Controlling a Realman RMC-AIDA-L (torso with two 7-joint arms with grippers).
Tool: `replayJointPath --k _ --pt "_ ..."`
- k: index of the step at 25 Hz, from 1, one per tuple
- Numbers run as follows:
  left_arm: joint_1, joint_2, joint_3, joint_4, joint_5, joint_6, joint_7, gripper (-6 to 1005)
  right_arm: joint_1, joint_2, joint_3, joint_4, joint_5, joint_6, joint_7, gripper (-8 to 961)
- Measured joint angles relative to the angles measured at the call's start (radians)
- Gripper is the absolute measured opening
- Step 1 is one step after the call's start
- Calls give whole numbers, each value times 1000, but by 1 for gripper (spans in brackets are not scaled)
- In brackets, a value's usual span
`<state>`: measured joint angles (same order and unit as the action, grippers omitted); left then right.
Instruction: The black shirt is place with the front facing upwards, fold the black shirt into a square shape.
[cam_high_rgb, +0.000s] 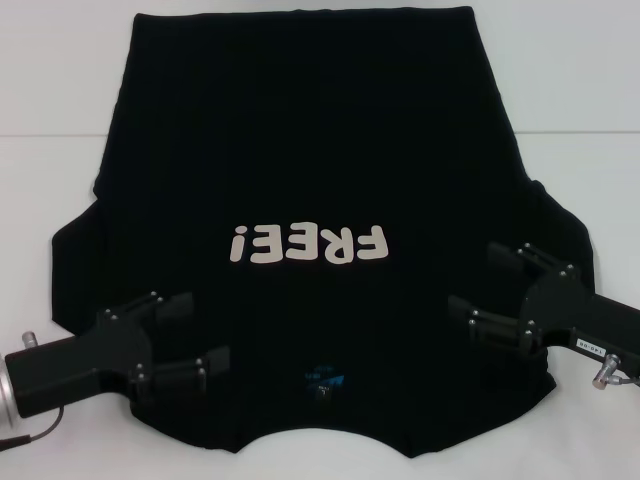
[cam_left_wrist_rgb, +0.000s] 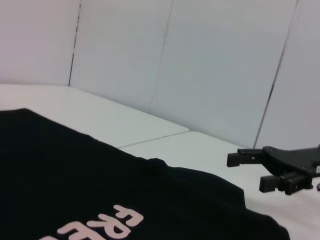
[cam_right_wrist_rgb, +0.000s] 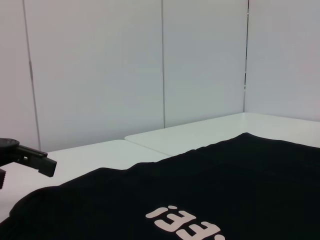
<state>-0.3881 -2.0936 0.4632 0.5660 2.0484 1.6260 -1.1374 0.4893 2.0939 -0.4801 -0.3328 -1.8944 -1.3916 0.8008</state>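
Observation:
The black shirt (cam_high_rgb: 300, 150) lies flat on the white table, front up, its white letters "FREE!" (cam_high_rgb: 308, 245) upside down to me and its blue neck label (cam_high_rgb: 325, 380) at the near edge. My left gripper (cam_high_rgb: 205, 330) is open over the shirt's near left shoulder, with nothing between its fingers. My right gripper (cam_high_rgb: 472, 278) is open over the near right shoulder, also empty. The left wrist view shows the shirt (cam_left_wrist_rgb: 75, 175) and, beyond it, the right gripper (cam_left_wrist_rgb: 246, 172). The right wrist view shows the shirt (cam_right_wrist_rgb: 225, 175) and one left finger (cam_right_wrist_rgb: 30, 156).
The white table (cam_high_rgb: 580, 100) extends past the shirt on the left, right and far sides, with a seam line across it. White wall panels (cam_left_wrist_rgb: 200, 60) stand behind the table. A cable fitting (cam_high_rgb: 608, 372) hangs at the right wrist.

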Motion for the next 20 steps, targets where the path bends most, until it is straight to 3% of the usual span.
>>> replayJointPath --k 2,5,10,14,17,20 --pt "-4 4 0 2 0 1 -60 948 0 0 0 0 0 0 0 954" --pt "-30 36 1 6 -1 6 -294 941 0 0 0 0 0 0 0 954" --pt "-89 142 -9 -22 23 12 -731 923 0 0 0 0 0 -1 5 954" --pt "-107 200 -30 -1 102 -55 -1026 908 0 0 -6 2 0 -1 5 954" --pt "-111 231 -62 5 159 -118 -1148 897 1 -1 -12 9 0 -1 3 954" --pt "-112 242 -83 6 198 -179 -1177 887 1 -1 -12 11 0 0 2 954"
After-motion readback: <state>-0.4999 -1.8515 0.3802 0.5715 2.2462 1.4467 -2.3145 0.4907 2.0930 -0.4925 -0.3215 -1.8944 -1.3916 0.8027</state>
